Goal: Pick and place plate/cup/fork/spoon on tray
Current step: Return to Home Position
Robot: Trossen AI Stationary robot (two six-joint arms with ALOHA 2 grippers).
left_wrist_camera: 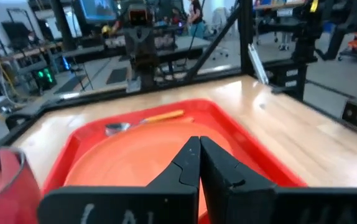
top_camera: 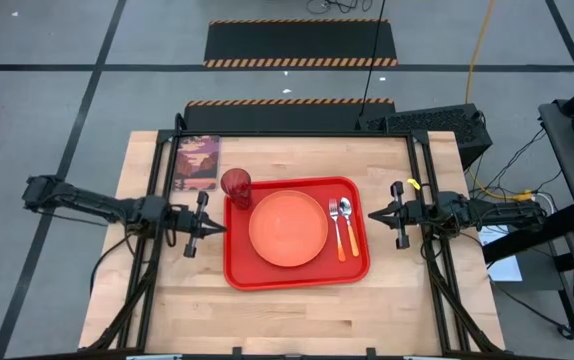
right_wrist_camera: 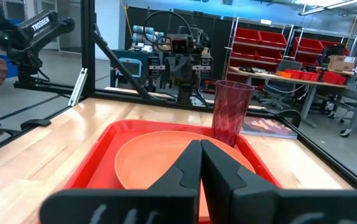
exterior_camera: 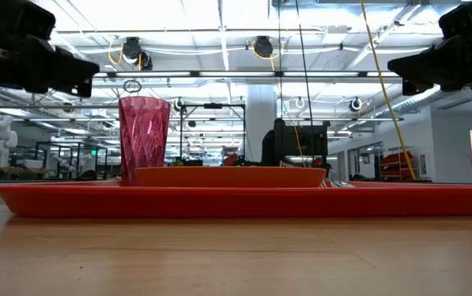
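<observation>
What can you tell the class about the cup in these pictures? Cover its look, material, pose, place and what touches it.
The cup is a small dark red tumbler of see-through plastic with a faceted wall. It stands upright, open end up, and looks empty. It sits in a corner of the red tray, on the left arm's side, close beside the orange plate; whether they touch cannot be told. Nothing grips it.

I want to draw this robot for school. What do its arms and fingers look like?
Both arms are thin, black and jointed, with dark cables running along them. The left gripper and right gripper each end in two black fingers that taper to a point. The right arm has a small yellow mark near its wrist.
</observation>
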